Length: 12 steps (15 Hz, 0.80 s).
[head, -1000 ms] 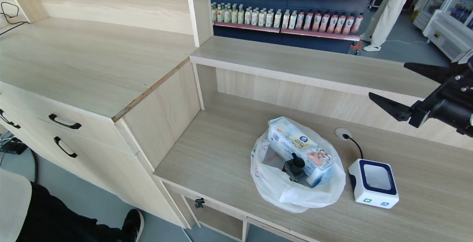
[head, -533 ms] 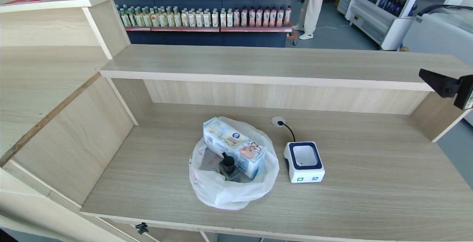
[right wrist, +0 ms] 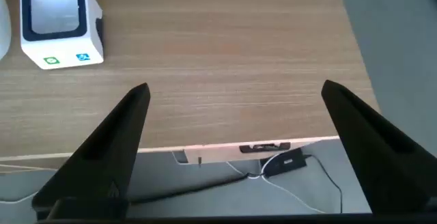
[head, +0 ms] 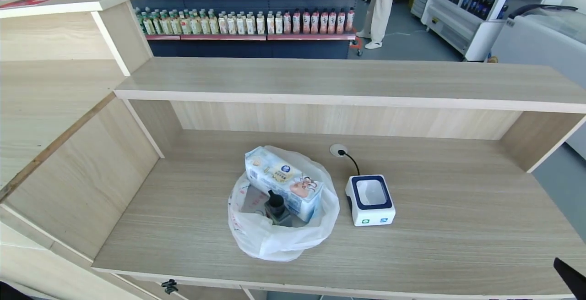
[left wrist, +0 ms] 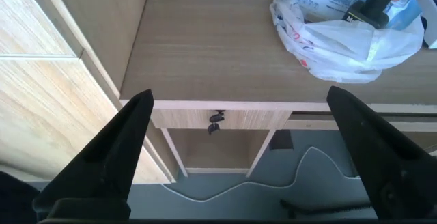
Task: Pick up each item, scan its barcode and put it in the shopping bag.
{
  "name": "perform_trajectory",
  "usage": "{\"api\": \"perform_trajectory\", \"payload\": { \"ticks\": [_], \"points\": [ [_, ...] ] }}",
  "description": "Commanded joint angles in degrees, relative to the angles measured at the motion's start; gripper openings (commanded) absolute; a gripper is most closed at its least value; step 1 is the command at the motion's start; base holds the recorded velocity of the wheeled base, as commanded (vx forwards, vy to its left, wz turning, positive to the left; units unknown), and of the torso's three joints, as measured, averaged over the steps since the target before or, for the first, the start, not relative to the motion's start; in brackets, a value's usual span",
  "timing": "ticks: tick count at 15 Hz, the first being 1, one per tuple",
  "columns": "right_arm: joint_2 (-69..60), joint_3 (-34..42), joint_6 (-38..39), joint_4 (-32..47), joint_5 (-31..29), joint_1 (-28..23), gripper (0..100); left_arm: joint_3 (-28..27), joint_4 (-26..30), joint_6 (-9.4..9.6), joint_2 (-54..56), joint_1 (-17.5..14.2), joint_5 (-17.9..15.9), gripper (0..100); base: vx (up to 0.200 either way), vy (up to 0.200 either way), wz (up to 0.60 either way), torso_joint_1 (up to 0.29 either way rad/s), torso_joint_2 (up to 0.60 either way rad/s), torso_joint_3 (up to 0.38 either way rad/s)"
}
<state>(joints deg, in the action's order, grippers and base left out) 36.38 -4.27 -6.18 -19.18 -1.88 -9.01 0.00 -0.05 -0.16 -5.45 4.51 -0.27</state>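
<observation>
Our right tool [right wrist: 235, 94] has dropped from up at 3 o'clock to the table's [head: 458, 245] front edge. Like our left tool [left wrist: 239, 101], it hangs wide open, holding nothing. The tissue pack [head: 284, 182] and dark bottle [head: 276, 204] sit in the shopping bag [head: 274, 240], with the scanner [head: 370, 199] just beside at its 3 o'clock. We judge bagging finished.

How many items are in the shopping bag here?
2: a tissue pack across the far side of the shopping bag, a dark bottle standing just in front of it. Others may be hidden underneath.
</observation>
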Motion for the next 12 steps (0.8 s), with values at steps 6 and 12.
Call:
{"api": "perform_trajectory", "payload": {
  "ticks": [6,12],
  "points": [
    [-30.8,4.3,5.1,12.9,0.6,3.3,100,0.0,0.0,-0.02,0.0,0.0,0.0,100,0.0,0.0,0.0,0.0,0.0,0.0],
    [-30.8,4.3,5.1,13.0,0.6,3.9,100,0.0,0.0,-0.02,0.0,0.0,0.0,100,0.0,0.0,0.0,0.0,0.0,0.0]
  ]
}}
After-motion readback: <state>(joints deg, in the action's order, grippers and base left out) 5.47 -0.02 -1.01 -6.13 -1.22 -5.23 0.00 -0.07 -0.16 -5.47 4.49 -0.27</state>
